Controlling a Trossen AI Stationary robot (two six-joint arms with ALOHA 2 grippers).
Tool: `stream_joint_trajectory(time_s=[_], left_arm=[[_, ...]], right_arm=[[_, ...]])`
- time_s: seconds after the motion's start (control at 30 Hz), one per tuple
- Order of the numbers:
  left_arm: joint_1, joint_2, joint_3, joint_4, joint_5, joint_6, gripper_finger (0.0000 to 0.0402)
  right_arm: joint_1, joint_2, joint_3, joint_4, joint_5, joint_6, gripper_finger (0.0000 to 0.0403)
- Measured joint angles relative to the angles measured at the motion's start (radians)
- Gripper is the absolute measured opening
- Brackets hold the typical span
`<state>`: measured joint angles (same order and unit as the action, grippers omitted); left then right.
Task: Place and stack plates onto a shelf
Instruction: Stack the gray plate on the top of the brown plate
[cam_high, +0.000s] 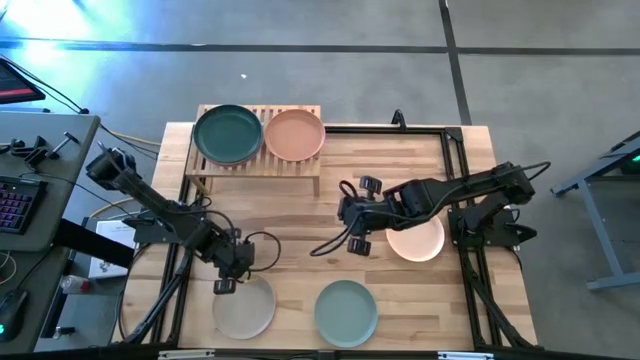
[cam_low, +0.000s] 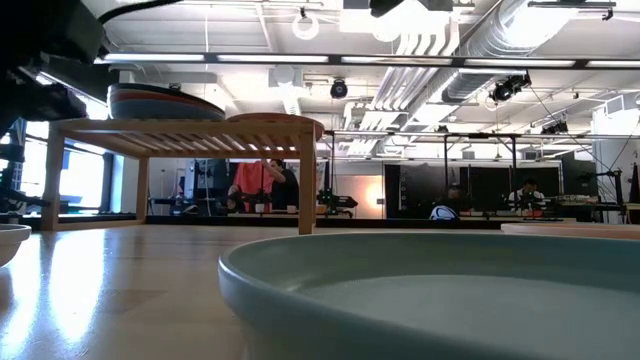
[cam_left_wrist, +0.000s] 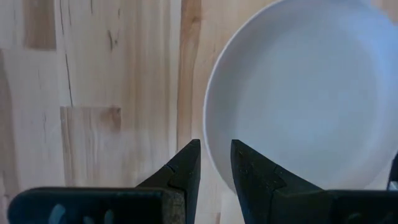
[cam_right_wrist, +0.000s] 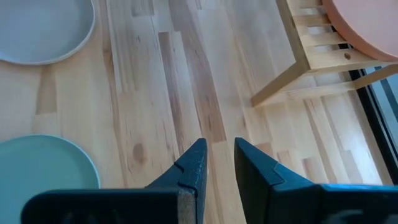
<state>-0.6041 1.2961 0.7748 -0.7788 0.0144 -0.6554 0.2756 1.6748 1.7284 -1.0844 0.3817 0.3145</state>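
Observation:
The slatted wooden shelf (cam_high: 258, 160) stands at the table's far left. On it sit a dark teal plate (cam_high: 228, 135) atop a small stack (cam_low: 165, 101) and a peach-pink plate (cam_high: 295, 135). A beige plate (cam_high: 245, 306) and a sage green plate (cam_high: 346, 312) lie flat near the front edge. Another peach-pink plate (cam_high: 420, 242) lies under my right arm. My left gripper (cam_high: 226, 284) is partly open, low at the beige plate's far-left rim (cam_left_wrist: 210, 144). My right gripper (cam_high: 350, 214) is partly open and empty above bare table at mid-table (cam_right_wrist: 216, 163). My left gripper has its fingertips (cam_left_wrist: 193, 155) at the beige plate's far-left rim, coming from above and slanting down. In my left wrist view the rim runs into the narrow gap between them. I cannot tell whether they touch it. The plate lies flat on the table.
A black frame rail (cam_high: 400, 130) runs along the table's far and right edges. Bare wood lies between the shelf and the front plates. A desk with a keyboard (cam_high: 15, 205) stands left of the table. People sit far off in the room behind (cam_low: 285, 185).

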Motion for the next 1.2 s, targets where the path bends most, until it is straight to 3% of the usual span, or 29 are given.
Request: stream_joint_trajectory(time_s=[0.73, 1.2], left_arm=[[-0.03, 0.016, -0.077, 0.105, 0.006, -0.05, 0.0078], [-0.033, 0.107, -0.076, 0.153, 0.005, -0.056, 0.0078]], right_arm=[[0.0, 0.042, -0.011, 0.049, 0.001, 0.003, 0.0057], [0.0, 0.042, -0.011, 0.059, 0.003, 0.003, 0.0057]])
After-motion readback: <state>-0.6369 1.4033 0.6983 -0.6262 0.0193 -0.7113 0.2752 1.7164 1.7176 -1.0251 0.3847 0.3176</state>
